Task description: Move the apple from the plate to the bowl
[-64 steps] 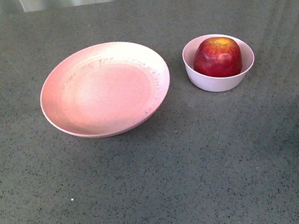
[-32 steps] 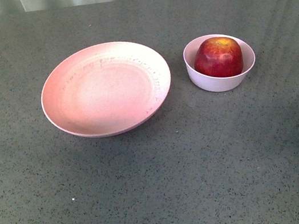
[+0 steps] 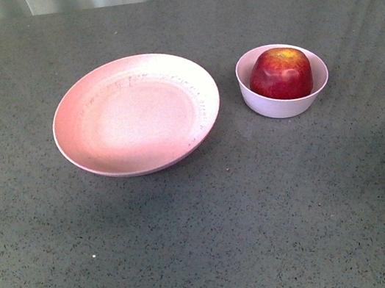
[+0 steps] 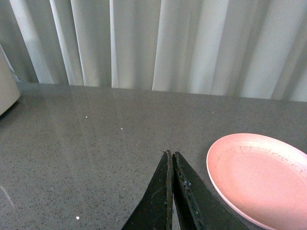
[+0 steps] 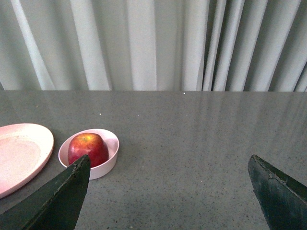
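One round dark-red apple (image 3: 281,73) sits inside the small deep pale-pink bowl (image 3: 287,104), beside the empty wide pink plate (image 3: 136,114) on a grey speckled table (image 3: 208,231). Seemingly nothing remains to move. The right gripper (image 5: 168,191), fingers wide apart, is nearer the apple; the left gripper (image 4: 171,191), fingers together, hovers by the plate.

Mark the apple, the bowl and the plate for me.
apple (image 3: 281,74), front view, middle of its red side.
bowl (image 3: 276,108), front view, near outer wall.
plate (image 3: 135,117), front view, bare centre.
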### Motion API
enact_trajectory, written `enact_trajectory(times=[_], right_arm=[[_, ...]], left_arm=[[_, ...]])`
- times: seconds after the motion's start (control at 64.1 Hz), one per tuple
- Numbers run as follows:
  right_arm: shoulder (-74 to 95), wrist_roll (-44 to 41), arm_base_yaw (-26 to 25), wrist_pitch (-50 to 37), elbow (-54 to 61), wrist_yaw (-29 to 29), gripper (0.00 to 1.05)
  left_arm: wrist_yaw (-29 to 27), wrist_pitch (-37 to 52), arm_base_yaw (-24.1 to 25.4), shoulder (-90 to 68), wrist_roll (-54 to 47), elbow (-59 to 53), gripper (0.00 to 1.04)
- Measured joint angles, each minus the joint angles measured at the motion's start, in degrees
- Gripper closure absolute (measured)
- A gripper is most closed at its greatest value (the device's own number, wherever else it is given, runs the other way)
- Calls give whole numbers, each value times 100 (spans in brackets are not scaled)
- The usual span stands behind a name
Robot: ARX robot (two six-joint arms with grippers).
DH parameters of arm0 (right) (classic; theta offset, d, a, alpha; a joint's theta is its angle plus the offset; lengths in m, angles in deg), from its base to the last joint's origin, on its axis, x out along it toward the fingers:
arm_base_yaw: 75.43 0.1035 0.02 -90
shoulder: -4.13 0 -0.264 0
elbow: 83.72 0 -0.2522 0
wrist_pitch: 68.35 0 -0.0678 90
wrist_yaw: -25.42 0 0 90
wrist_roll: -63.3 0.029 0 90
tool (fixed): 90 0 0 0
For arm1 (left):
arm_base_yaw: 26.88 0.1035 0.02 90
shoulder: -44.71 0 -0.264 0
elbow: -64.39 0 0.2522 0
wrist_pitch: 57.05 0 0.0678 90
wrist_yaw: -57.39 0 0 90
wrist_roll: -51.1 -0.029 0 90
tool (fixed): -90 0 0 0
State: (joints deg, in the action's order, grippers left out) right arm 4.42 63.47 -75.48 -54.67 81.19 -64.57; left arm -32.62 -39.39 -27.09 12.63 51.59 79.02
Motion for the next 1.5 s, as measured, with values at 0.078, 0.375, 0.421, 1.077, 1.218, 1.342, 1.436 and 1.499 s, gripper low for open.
enact_trajectory(times=[0.078,0.375,0.421,1.077,1.218,1.342,1.436,1.499], right_arm=[[0,0,0,0,0,-2,9],[0,0,0,0,0,-2,9],[0,0,0,0,0,0,9],[0,0,0,0,0,0,9],[0,0,0,0,0,-2,9],[0,0,0,0,0,0,9],[0,0,0,0,0,0,9],[0,0,0,0,0,0,9]], left_arm=[[0,-293,0,319,0,0,103],[0,-1093,0,1158,0,-2,103],[0,-1187,0,1259,0,-2,103],[-2,-3115,0,3110,-2,0,103],[0,-3143,4,3119,-2,0,103],[-2,-3143,4,3121,0,0,103],[0,-3143,4,3121,-2,0,88],[0,-3143,4,3121,-2,0,73]])
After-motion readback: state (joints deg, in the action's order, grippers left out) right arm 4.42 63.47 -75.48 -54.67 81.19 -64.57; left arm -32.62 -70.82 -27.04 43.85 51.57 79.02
